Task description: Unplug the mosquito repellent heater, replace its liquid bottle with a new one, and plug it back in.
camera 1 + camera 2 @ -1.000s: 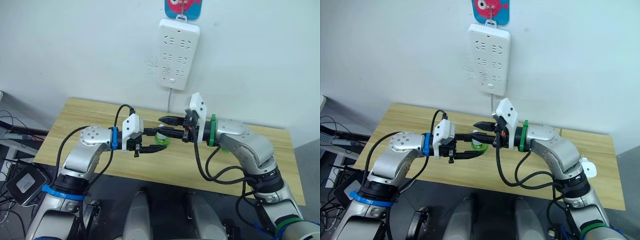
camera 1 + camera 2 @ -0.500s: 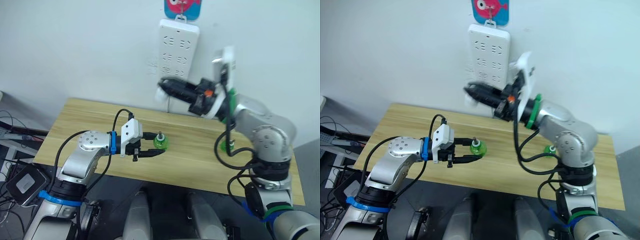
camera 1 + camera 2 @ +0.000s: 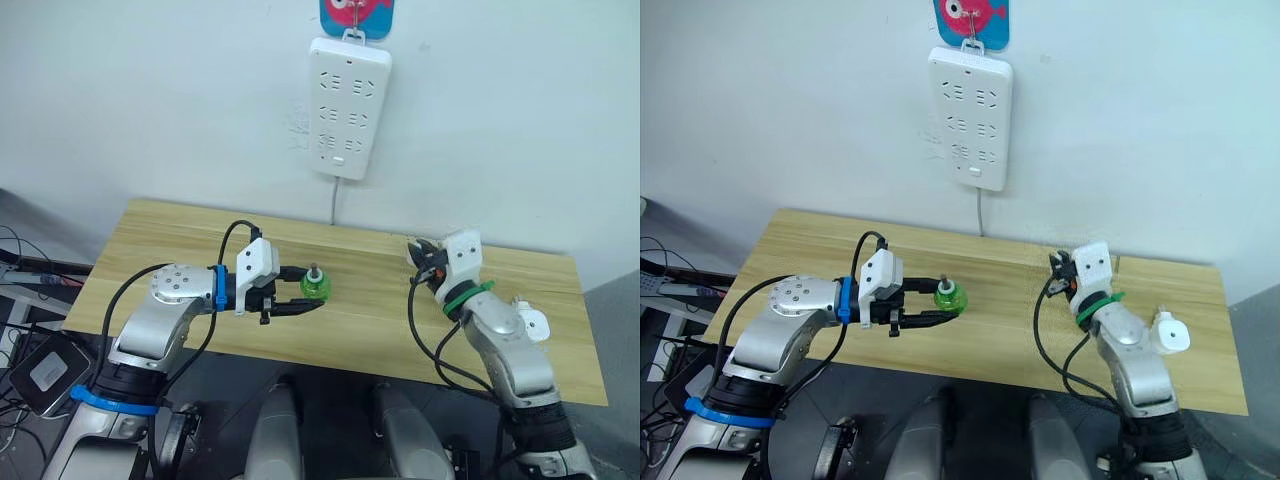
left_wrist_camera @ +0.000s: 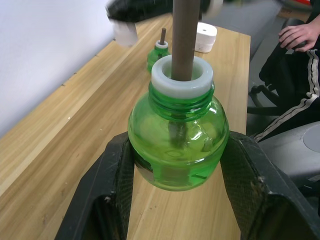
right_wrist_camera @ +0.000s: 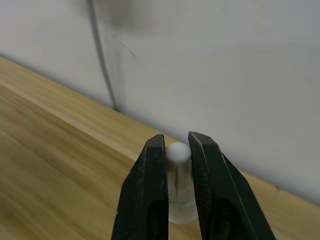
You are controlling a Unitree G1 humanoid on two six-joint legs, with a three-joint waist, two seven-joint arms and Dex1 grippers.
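Observation:
My left gripper (image 3: 309, 292) is shut on a green liquid bottle (image 4: 177, 140) with a brown wick, holding it upright just above the middle of the wooden table (image 3: 170, 235). My right gripper (image 3: 414, 251) hovers over the table's right part, shut on a small white cap (image 5: 179, 197). The mosquito repellent heater (image 3: 530, 325) lies on the table near the right edge, unplugged. A second green bottle (image 4: 159, 54) stands on the table beyond the held one, close to the heater (image 4: 206, 37).
A long white power strip (image 3: 346, 105) hangs on the wall above the table's back edge, its cord running down behind the table. A seated person's hand (image 4: 297, 34) rests beyond the table's right end.
The right gripper left the bottle's top with the white cap, swung up near the power strip, then came down to the table's right side. The left gripper kept holding the bottle.

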